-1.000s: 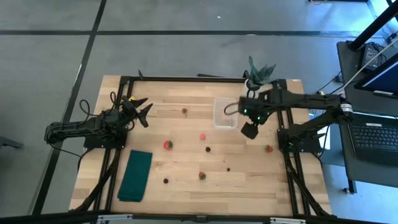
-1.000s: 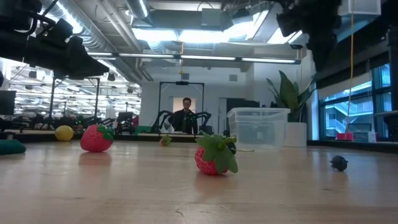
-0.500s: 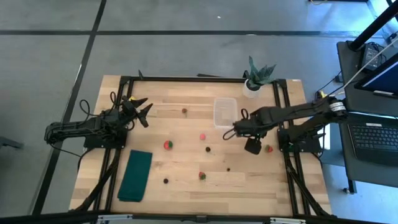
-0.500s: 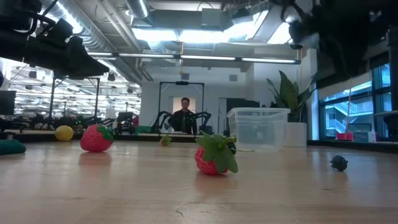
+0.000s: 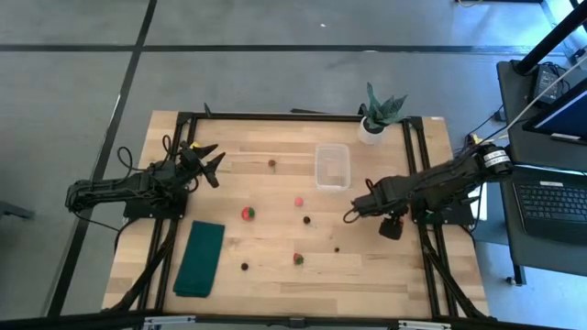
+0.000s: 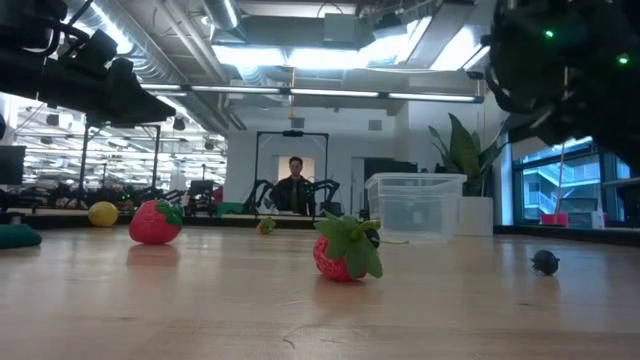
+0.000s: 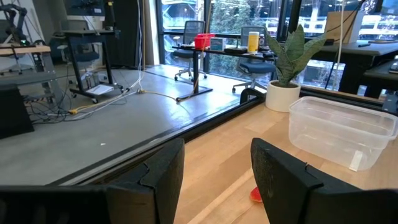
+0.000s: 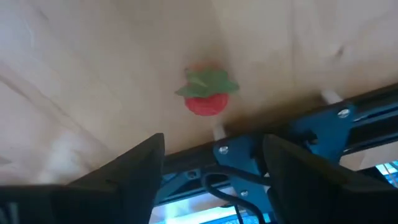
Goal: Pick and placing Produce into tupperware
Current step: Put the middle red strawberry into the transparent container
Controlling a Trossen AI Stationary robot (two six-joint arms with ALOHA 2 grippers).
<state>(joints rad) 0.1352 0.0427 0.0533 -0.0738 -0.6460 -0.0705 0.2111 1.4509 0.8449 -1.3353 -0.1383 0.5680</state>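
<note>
Right claw (image 8: 211, 168), fingers spread wide and empty, hangs above a strawberry (image 8: 206, 93) near the counter (image 5: 275, 183) edge. Left claw (image 5: 209, 163), partly open and empty, waits at the far side.

We see the right gripper (image 5: 393, 226) swing away from the tupperware (image 5: 332, 166) toward the counter's right edge. It now hangs over a strawberry (image 8: 206, 92) there, jaws spread wide.

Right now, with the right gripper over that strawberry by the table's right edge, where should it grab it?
Probably the red body of the strawberry, from straight above. It lies on its side, leafy top spread flat, close beside the table's frame rail. The open right gripper should straddle the body, avoiding the rail.
</note>
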